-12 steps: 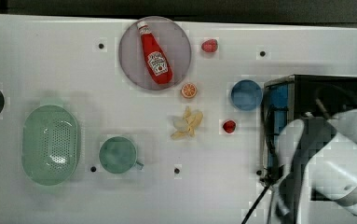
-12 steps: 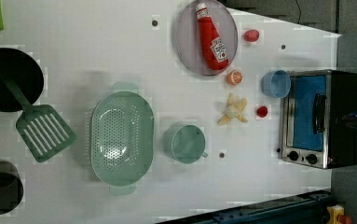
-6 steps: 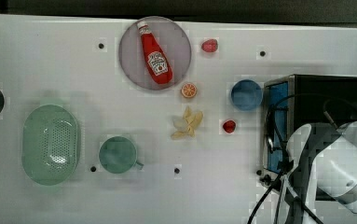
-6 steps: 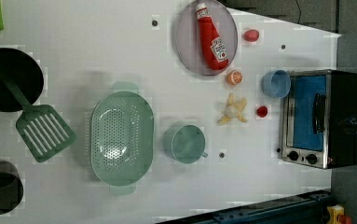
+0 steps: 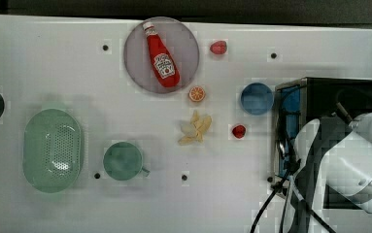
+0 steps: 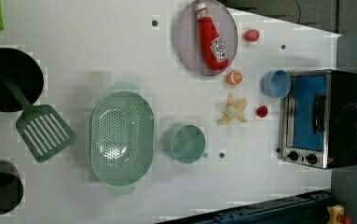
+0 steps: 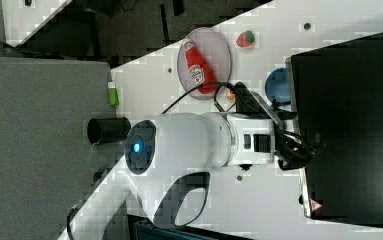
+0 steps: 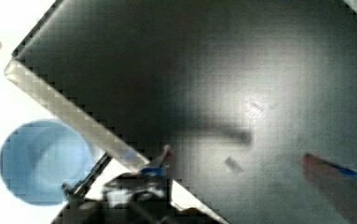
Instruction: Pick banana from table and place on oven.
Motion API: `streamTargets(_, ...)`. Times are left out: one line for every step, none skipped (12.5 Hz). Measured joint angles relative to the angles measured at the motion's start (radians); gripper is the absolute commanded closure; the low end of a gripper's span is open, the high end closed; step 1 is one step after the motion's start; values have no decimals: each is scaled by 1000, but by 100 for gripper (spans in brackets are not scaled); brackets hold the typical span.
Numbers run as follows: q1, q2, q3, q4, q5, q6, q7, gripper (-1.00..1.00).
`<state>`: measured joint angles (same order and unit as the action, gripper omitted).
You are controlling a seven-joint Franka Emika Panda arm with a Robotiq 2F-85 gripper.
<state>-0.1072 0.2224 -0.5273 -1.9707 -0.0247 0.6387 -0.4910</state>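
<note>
While upright, cup (image 5: 122, 161), colander (image 5: 52, 149), hold nothing

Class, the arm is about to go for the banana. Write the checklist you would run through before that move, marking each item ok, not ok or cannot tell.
1. Banana lies on the table, within open view: ok.
2. Banana stands apart from the orange slice and the small red fruit: ok.
3. Gripper open with nothing between the fingers: ok.
4. Gripper above the banana: not ok; it hangs over the oven.
5. Oven's black top bare for the placing: ok.
6. Banana on the oven: not ok, not yet picked.
</note>
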Motion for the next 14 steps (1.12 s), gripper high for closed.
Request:
streamTargets(3,-5,0,-1,-12,-3,-2,-100)
streamTargets(3,-8,0,5,-46,-10,-6,-100)
streamTargets(4,-12,3,24,-67,-50,-19,-100)
streamTargets(3,-14,8,57,-76,-109,-31,-100)
streamTargets(0,-34,33,77,-76,-209,-49,-100)
streamTargets(1,-59,64,97,-75,-331,-66,-100)
streamTargets(22,-78,85,130,-63,-432,-76,-100)
streamTargets(36,-96,124,164,-30,-481,-65,-100)
streamTargets(54,-117,171,194,-13,-490,-25,-100)
streamTargets(83,-152,220,207,-13,-467,47,-100)
streamTargets(110,-197,280,211,-22,-456,130,-100)
streamTargets(125,-241,347,214,-25,-463,204,-100)
streamTargets(136,-274,413,221,-3,-465,274,-100)
streamTargets(154,-305,473,226,5,-468,339,-100)
